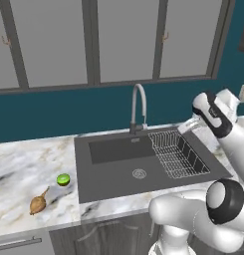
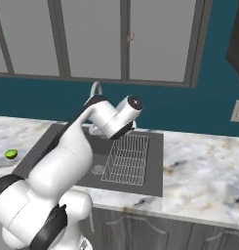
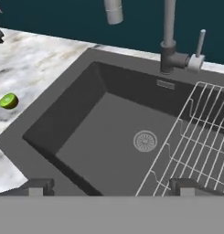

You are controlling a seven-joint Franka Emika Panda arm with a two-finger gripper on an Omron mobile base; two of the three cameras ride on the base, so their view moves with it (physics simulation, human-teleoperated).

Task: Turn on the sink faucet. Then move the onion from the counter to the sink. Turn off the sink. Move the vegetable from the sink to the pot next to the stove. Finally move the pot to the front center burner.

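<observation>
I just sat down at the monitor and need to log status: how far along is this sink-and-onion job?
Nothing looks done: no water runs from the sink faucet, and the onion lies on the counter beside the lime. In hand: the open, empty gripper hovers over the sink. Every step remains.

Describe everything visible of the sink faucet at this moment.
The sink faucet is a slim silver metal gooseneck rising from a darker base on the back rim of the sink. Its arched spout ends over the basin. A small lever on its side stands upright in the hand view. No water is running, and nothing touches it.
</observation>
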